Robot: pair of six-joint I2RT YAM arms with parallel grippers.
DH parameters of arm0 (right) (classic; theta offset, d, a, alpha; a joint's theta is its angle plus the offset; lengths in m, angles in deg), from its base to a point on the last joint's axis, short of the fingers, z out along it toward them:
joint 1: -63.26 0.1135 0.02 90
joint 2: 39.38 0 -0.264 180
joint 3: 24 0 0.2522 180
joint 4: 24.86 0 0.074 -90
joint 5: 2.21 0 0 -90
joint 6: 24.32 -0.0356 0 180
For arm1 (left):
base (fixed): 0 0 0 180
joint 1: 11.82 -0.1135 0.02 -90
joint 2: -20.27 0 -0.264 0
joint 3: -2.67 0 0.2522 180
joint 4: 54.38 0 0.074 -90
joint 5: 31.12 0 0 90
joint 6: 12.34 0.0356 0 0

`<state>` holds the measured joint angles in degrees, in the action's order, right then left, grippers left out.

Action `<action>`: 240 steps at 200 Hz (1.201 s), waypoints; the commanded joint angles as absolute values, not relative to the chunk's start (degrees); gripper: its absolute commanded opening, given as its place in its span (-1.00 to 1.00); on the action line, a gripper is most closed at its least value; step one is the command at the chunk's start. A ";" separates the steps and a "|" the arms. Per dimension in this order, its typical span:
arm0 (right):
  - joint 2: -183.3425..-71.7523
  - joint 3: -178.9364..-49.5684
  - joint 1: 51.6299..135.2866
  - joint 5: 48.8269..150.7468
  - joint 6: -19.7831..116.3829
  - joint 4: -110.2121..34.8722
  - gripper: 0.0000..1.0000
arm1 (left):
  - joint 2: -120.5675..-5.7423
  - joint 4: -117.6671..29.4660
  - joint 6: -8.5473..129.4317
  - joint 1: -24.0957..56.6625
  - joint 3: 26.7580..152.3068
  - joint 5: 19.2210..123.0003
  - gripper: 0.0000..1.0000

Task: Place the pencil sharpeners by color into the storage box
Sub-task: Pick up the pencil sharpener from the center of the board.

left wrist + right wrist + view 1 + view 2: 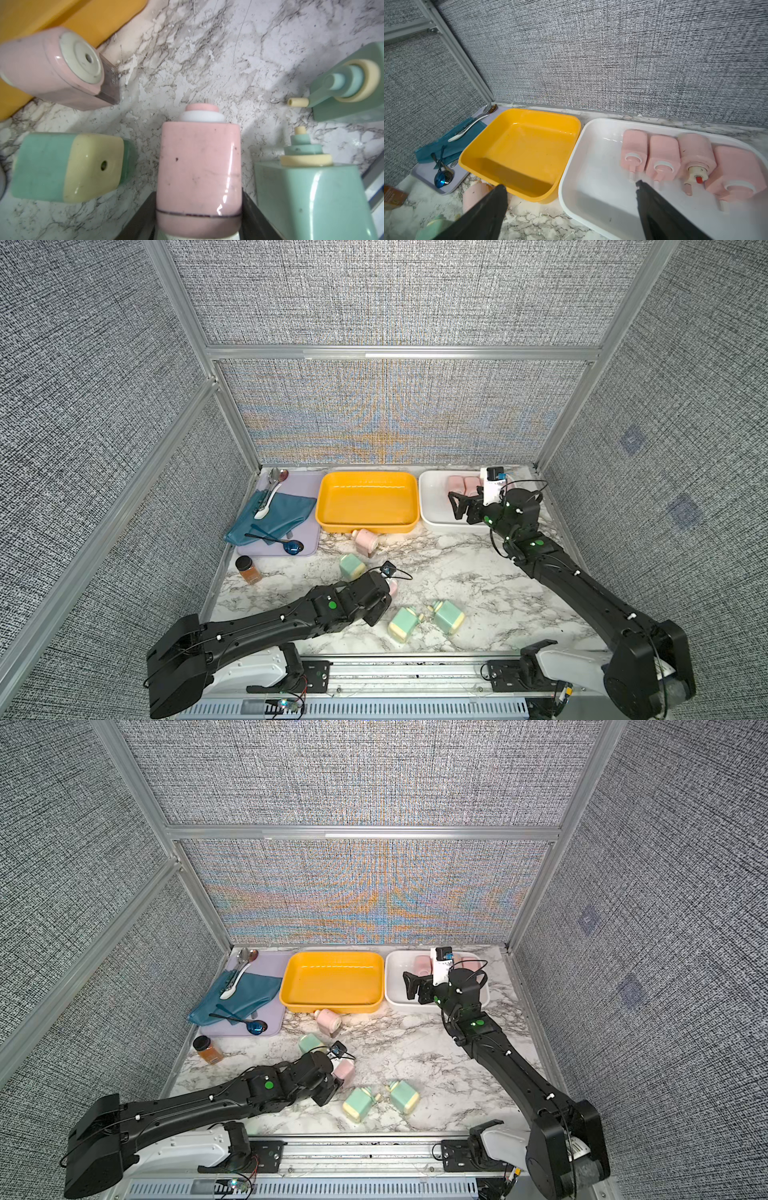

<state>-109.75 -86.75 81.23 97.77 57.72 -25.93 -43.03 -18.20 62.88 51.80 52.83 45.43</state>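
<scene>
My left gripper is shut on a pink pencil sharpener, low over the marble table; in both top views the gripper mostly covers that sharpener. Another pink sharpener lies beside the empty yellow storage box. Three mint green sharpeners lie on the table. Several pink sharpeners stand in a row in the white storage box. My right gripper hangs open and empty over that box's near left part.
A lilac tray at the back left holds a teal cloth and spoons. A brown spice jar with a black lid stands near the left edge. The grey walls close in at the back and on both sides.
</scene>
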 commanded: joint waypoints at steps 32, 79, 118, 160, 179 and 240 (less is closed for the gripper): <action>-110.89 -87.34 83.85 120.68 81.31 -34.00 0.98 | -41.40 -24.35 78.27 48.63 56.84 50.52 -0.82; -109.08 -86.39 87.68 133.47 103.60 -43.34 0.98 | -46.06 -19.19 89.00 44.32 64.43 60.47 -0.89; -111.38 -89.91 89.36 134.85 113.22 -53.49 0.98 | -48.94 -17.61 94.51 42.79 69.77 66.84 -1.00; -114.69 -95.39 89.45 137.55 120.40 -63.85 0.97 | -52.18 -15.74 97.57 42.11 73.82 69.65 -1.00; -114.78 -96.09 89.45 139.05 121.79 -65.97 0.97 | -53.92 -14.86 98.16 42.02 75.40 69.27 -1.00; -112.40 -92.68 89.54 138.31 119.46 -64.40 0.96 | -55.28 -15.35 98.14 41.38 76.41 70.74 -1.00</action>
